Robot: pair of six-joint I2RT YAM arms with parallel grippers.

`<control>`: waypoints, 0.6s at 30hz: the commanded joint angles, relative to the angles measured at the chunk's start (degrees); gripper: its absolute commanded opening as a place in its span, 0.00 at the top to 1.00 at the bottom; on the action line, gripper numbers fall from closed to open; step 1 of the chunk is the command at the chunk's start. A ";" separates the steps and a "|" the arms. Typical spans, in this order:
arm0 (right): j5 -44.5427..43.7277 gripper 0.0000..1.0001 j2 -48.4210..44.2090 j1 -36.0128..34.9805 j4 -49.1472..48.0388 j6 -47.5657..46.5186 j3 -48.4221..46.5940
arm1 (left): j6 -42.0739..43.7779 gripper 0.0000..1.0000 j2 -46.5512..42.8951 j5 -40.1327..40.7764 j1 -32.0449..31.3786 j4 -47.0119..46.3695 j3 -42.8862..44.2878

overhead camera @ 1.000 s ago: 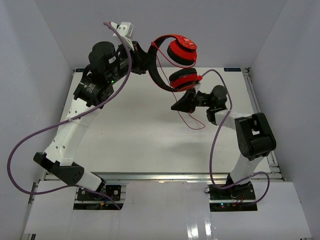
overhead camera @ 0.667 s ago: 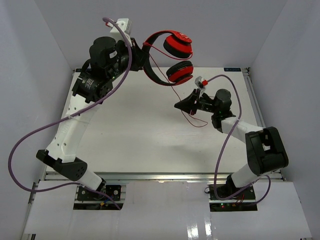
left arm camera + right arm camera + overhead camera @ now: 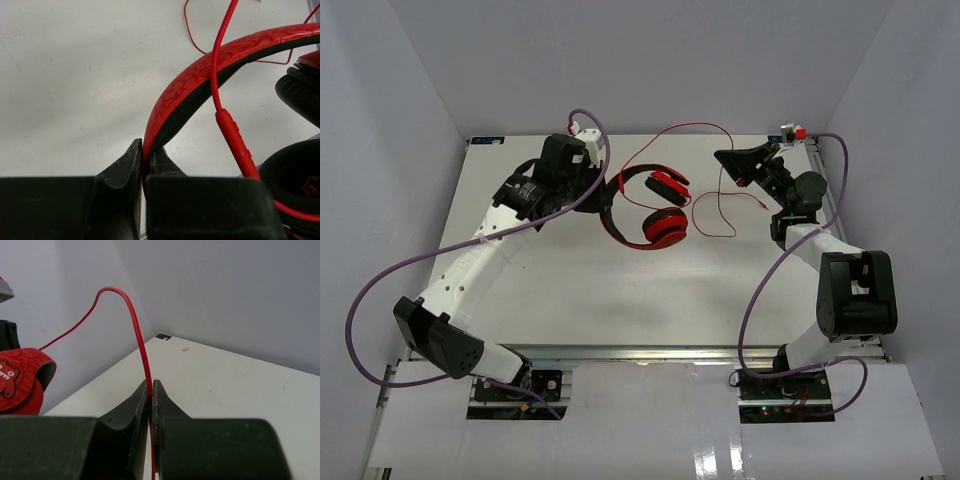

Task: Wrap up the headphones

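Note:
The red headphones (image 3: 655, 210) are at the table's middle back, cups to the right of the black-lined headband (image 3: 200, 75). My left gripper (image 3: 604, 192) is shut on the headband's left side, its jaws (image 3: 145, 147) pinching the band. The thin red cable (image 3: 670, 128) arcs from the headphones up to my right gripper (image 3: 724, 158) at the far right, which is shut on it (image 3: 150, 385). Below that gripper the rest of the cable loops down onto the table (image 3: 720, 225). An inline remote (image 3: 235, 142) sits on the cable near the black ear pads (image 3: 300, 95).
White walls enclose the table on three sides; the back right corner (image 3: 162, 336) is close to my right gripper. Thick purple robot cables (image 3: 760, 290) trail along both arms. The white table (image 3: 570, 290) stretches toward the near edge.
My left arm has brought the headphones down from high at the back to a lower height over the table's middle. My right gripper has moved back and right, drawing the cable into a tall arc.

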State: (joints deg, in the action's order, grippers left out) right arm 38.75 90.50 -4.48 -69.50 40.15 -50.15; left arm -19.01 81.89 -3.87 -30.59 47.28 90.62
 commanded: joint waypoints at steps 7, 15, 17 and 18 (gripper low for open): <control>-1.08 0.92 -1.09 2.98 -6.97 1.56 1.46 | 0.08 1.00 -4.63 1.67 0.00 -0.47 3.05; 0.93 0.92 -1.52 3.78 -4.98 -1.76 4.41 | 1.48 1.00 -2.65 3.35 0.00 1.68 10.91; 1.91 0.92 -1.47 3.78 -4.29 -3.09 5.62 | 1.72 1.00 -1.90 4.39 0.00 2.19 13.94; 2.78 0.92 -1.28 3.78 -3.93 -3.65 6.27 | 1.85 1.00 -1.38 5.20 0.00 2.48 15.76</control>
State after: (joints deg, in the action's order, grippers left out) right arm 39.29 90.46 -0.75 -72.43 40.27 -45.95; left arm -17.05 80.40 -0.53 -30.59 50.85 98.61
